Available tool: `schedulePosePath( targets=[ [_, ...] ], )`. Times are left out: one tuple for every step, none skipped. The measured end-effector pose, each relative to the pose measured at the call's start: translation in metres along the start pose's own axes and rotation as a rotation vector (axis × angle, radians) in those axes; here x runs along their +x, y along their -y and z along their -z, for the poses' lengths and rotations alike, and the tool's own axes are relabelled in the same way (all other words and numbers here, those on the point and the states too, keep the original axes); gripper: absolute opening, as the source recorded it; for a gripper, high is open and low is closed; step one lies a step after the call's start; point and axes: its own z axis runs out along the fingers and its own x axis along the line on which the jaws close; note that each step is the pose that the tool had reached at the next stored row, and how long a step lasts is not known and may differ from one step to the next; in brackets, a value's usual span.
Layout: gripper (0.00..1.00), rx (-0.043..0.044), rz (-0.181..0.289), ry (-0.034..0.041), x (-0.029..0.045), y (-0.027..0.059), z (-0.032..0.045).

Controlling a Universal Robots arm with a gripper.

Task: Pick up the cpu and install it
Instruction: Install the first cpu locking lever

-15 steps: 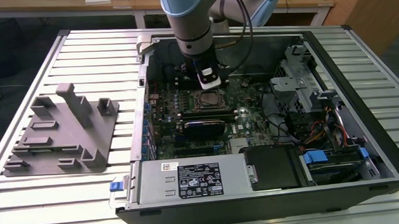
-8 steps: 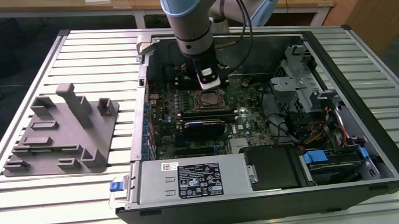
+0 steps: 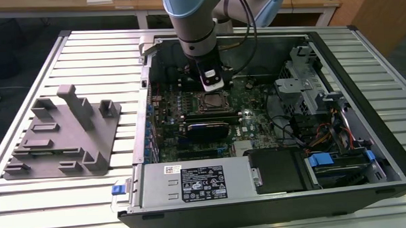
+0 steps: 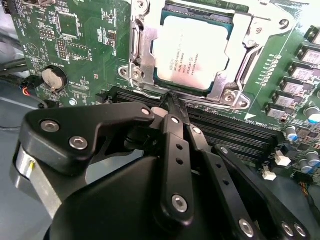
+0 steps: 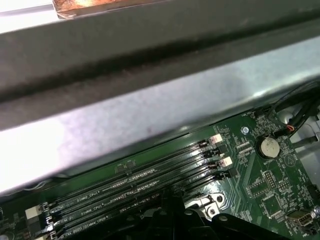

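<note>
Where the black linkages of the gripper (image 4: 171, 100) crowd the foreground of the second wrist view, the fingers (image 4: 172, 107) are drawn together into one narrow tip with nothing between them, and that tip sits at the edge of the memory slots (image 4: 235, 132), just short of the socket. Beyond the tip lies the cpu (image 4: 187, 55), its silvery-white top facing up, seated flat within the metal socket frame (image 4: 227, 87) on the green motherboard (image 4: 85, 60); the gripper is near it but does not touch it. A round coin battery (image 4: 52, 77) sits on the board off to one side of the socket. From the first wrist view the same black finger parts (image 5: 172, 220) show at the picture's edge, with the long dark memory slots (image 5: 140, 180) running past them, the coin battery (image 5: 269, 146) on the board beside the slots' ends, and the grey wall of the case (image 5: 150, 110) behind. Farther off, in the exterior view, the arm (image 3: 196, 28) reaches down into the open computer case (image 3: 365, 118), which lies on a slatted metal table (image 3: 79, 57), and the gripper (image 3: 213, 87) hangs just above the cpu (image 3: 210, 100) in its socket. A grey moulded fixture (image 3: 65, 134) rests on the table at the exterior view's left, well apart from the case.
</note>
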Motion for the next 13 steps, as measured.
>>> schedulePosePath(
  targets=[
    [0.11, 0.0003, -0.001, 0.0002, 0.0, 0.0, -0.0001],
    [0.11, 0.0006, -0.002, 0.0005, 0.0, 0.0001, -0.0002],
    [0.11, 0.0008, -0.003, 0.0008, 0.0, 0.0001, -0.0003],
    [0.11, 0.001, -0.003, 0.0011, 0.0, 0.0001, -0.0004],
    [0.11, 0.0011, -0.004, 0.0014, 0.0, 0.0001, -0.0005],
    [0.11, 0.0014, -0.005, 0.0017, 0.0, 0.0001, -0.0006],
    [0.11, 0.0016, -0.006, 0.0019, 0.0, 0.0001, -0.0007],
    [0.11, 0.0018, -0.007, 0.0022, 0.0, 0.0002, -0.0008],
    [0.11, 0.0017, -0.008, 0.0025, 0.0, 0.0002, -0.001],
    [0.11, 0.0012, -0.008, 0.0027, 0.0, 0.0001, -0.0013],
    [0.11, 0.0015, -0.009, 0.0028, 0.0, 0.0002, -0.0013],
    [0.11, 0.002, -0.009, 0.0029, 0.0, 0.0002, -0.0013],
    [0.11, 0.0022, -0.01, 0.0029, 0.0, 0.0003, -0.0013]
  ],
)
